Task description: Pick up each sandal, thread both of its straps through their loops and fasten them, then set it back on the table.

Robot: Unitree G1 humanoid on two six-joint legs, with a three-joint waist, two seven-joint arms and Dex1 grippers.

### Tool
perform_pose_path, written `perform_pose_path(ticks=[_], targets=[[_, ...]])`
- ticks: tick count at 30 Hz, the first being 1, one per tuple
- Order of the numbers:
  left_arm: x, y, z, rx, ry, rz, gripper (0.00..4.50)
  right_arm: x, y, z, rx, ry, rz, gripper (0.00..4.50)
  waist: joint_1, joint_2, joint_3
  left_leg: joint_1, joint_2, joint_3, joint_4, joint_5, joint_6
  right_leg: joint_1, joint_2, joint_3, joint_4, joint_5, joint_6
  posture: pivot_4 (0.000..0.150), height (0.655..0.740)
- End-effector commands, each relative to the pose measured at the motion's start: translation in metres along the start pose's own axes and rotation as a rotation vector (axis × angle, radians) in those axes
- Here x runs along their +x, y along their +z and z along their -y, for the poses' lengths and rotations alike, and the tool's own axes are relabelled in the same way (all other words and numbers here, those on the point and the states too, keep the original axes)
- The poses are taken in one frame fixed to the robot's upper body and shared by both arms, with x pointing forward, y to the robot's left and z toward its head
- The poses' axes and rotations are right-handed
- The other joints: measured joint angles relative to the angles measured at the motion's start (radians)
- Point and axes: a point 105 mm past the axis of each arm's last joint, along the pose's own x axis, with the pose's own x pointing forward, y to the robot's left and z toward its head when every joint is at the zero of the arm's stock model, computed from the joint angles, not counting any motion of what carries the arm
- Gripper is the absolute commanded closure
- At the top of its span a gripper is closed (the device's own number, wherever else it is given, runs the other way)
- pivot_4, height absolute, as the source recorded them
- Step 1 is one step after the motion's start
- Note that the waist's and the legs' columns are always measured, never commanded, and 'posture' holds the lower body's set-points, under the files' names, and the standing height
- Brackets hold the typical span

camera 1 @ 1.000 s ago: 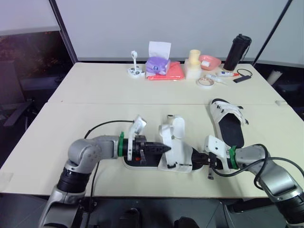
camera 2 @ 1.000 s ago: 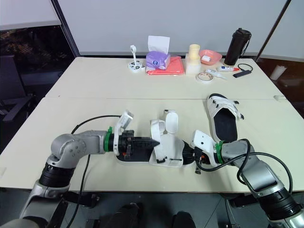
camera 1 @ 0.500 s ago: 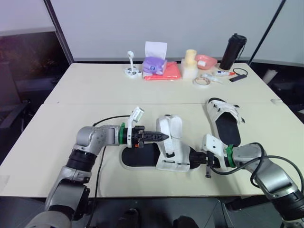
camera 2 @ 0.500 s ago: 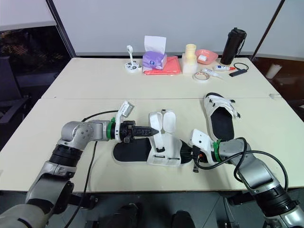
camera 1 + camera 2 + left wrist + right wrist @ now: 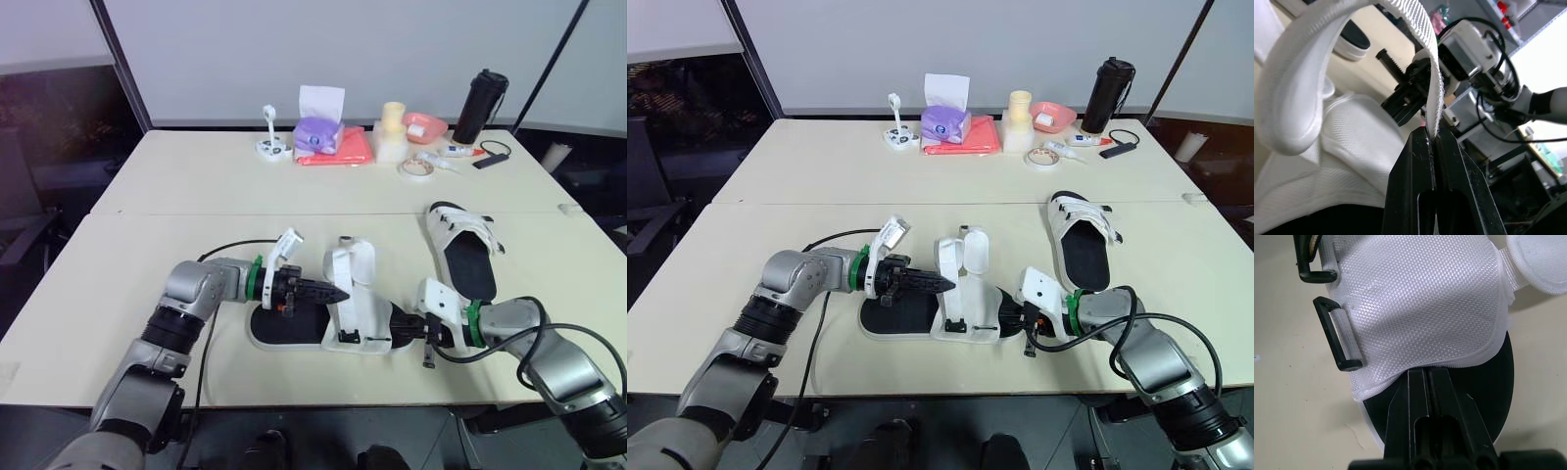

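Lower centre of frame: sandal (image 5: 289, 329); left gripper (image 5: 1431, 135) pinches strap (image 5: 356, 262) end, right gripper (image 5: 1428, 373) clamps sandal's toe end. Best: right holds steady, left steers strap flat, untwisted, toward loop (image 5: 1337, 333).

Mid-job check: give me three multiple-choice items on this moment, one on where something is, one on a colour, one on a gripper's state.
1. Where is the far sandal?
A. lying on the table, to the robot's right of the near sandal
B. in the left gripper
C. held up by the right gripper

2. What colour is the strap in the left gripper?
A. red
B. white
C. black

3. How is the right gripper?
A. open, clear of everything
B. shut on nothing
C. shut on the near sandal

Answers:
1 A: it lies flat on the table with neither gripper on it.
2 B: white webbing runs down between the closed fingers.
3 C: its fingers pinch the edge of the sandal's white upper.
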Motion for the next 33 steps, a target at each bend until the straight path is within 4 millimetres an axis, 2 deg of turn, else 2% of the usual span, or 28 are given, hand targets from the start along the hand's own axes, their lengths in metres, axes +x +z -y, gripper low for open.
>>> perform_pose_path(ticks=[1,6,19,33], targets=[[0.003,0.001,-0.006,0.043,0.02,-0.005,4.49,0.009,-0.037,-0.016,0.096,0.047,-0.13,4.5,0.0,0.0,0.0,0.0,0.0,0.0,0.0,0.0,0.0,0.0,0.0,0.0,0.0,0.0,0.0,0.15,0.74],[0.006,0.008,-0.006,0.059,0.007,0.014,4.49,0.009,-0.036,-0.016,0.095,0.05,-0.13,4.5,0.0,0.0,0.0,0.0,0.0,0.0,0.0,0.0,0.0,0.0,0.0,0.0,0.0,0.0,0.001,0.15,0.74],[0.007,0.007,0.003,0.14,-0.063,-0.048,4.49,0.01,-0.037,-0.017,0.092,0.051,-0.131,4.5,0.0,0.0,0.0,0.0,0.0,0.0,0.0,0.001,0.002,0.0,0.0,0.0,0.0,0.0,0.001,0.15,0.74],[0.004,0.012,-0.002,0.225,-0.076,-0.124,4.49,0.01,-0.037,-0.017,0.093,0.048,-0.129,4.5,-0.001,0.0,0.0,0.0,0.0,0.0,0.0,0.001,0.002,0.0,0.0,0.0,0.001,0.0,0.001,0.15,0.74]])
